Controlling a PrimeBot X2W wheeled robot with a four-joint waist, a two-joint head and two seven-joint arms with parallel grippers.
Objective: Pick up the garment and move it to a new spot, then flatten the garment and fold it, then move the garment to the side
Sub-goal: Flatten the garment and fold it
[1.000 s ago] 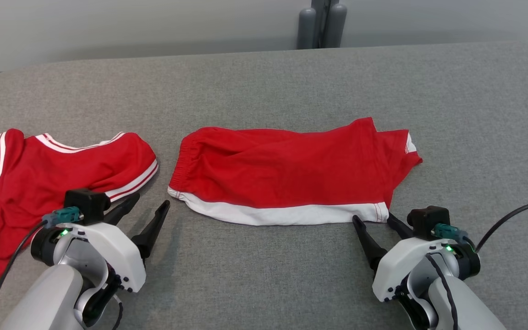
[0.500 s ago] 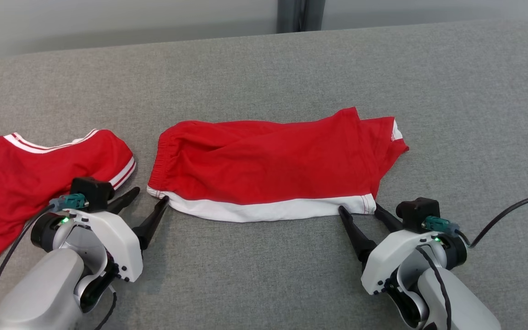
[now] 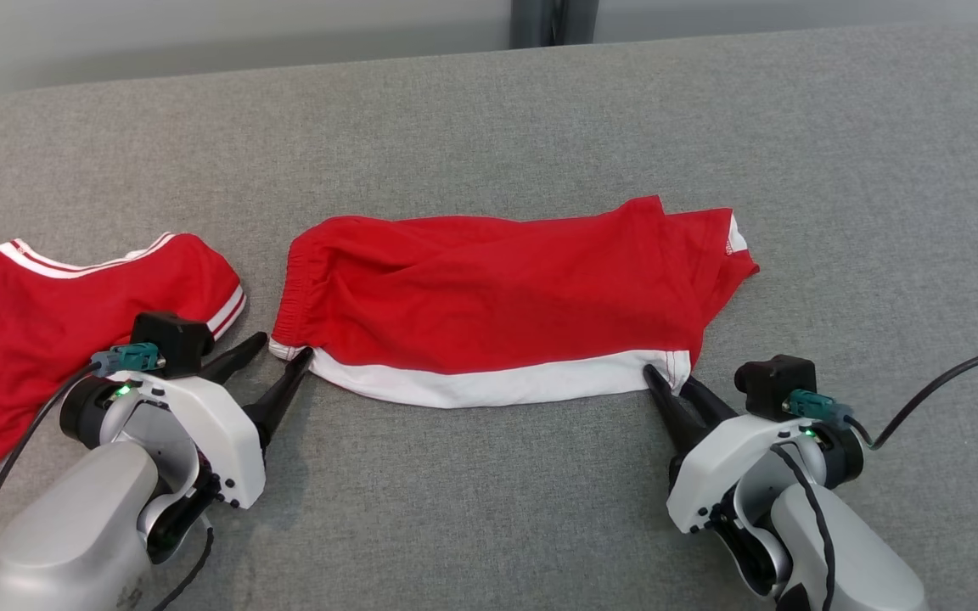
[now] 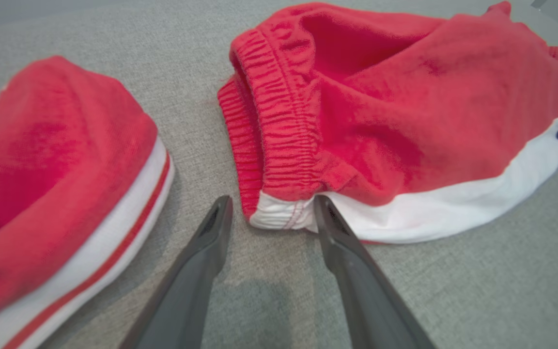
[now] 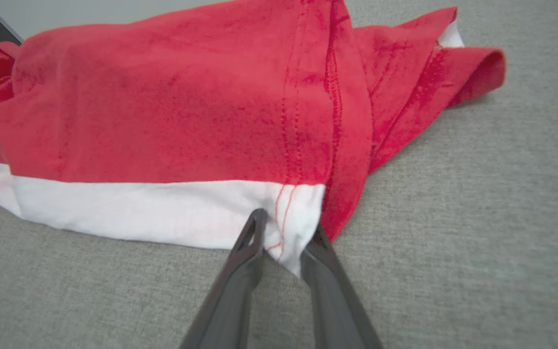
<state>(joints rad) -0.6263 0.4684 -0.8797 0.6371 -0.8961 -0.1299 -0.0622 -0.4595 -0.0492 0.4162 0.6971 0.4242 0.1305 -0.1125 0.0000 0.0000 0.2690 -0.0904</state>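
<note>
- Grey woven surface [image 3: 489, 127]: its far edge runs along the top of the head view. Open cloth lies behind the garments, to the right, and between the two arms.
- Red shorts [image 3: 497, 297] lie flat at centre, white band nearest the robot, just beside a red striped shirt [image 3: 47, 314] on the left.
- Left gripper [image 3: 283, 346] sits low and angled inward, fingers apart around the waistband corner.
- Right gripper [image 3: 667, 376] has its fingers drawn close about the white corner; whether it is clamped, I cannot tell.
</note>
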